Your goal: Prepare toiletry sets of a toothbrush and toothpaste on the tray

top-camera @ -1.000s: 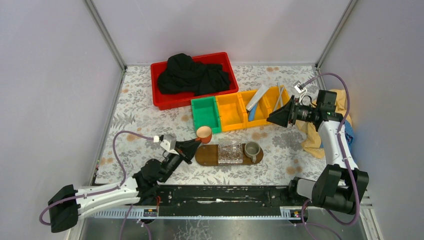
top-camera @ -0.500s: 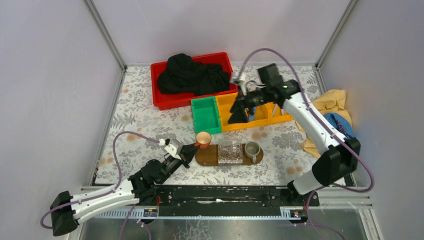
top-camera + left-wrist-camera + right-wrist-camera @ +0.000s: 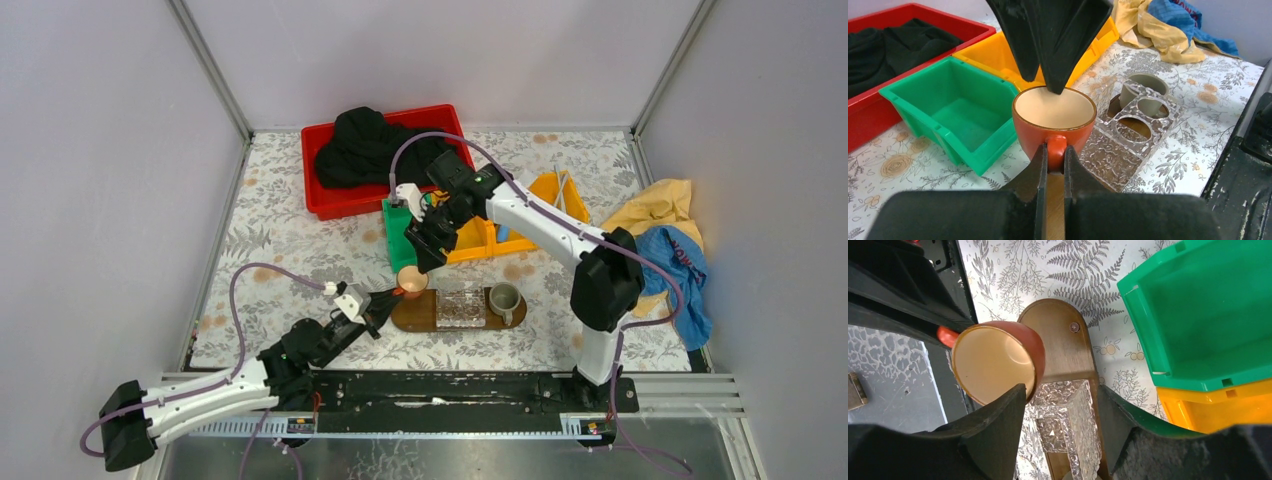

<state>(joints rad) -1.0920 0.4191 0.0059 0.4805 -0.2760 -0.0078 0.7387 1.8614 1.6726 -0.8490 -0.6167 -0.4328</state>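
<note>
the tray (image 3: 412,312) lay below my right jaws, parted and empty, long axis across the desk (image 3: 290,230), while my left jaws pinched the handle of the orange cup (image 3: 407,279).

Tray (image 3: 415,312) near-centre on desk (image 3: 280,240) carries ribbed box (image 3: 461,305) in its middle and mug (image 3: 504,298) at right end, cup (image 3: 408,279) held above its left end, bins row (image 3: 478,242) just behind, crate (image 3: 325,202) holding clothes (image 3: 370,150) farther back left, rags (image 3: 670,240) at right.
</note>
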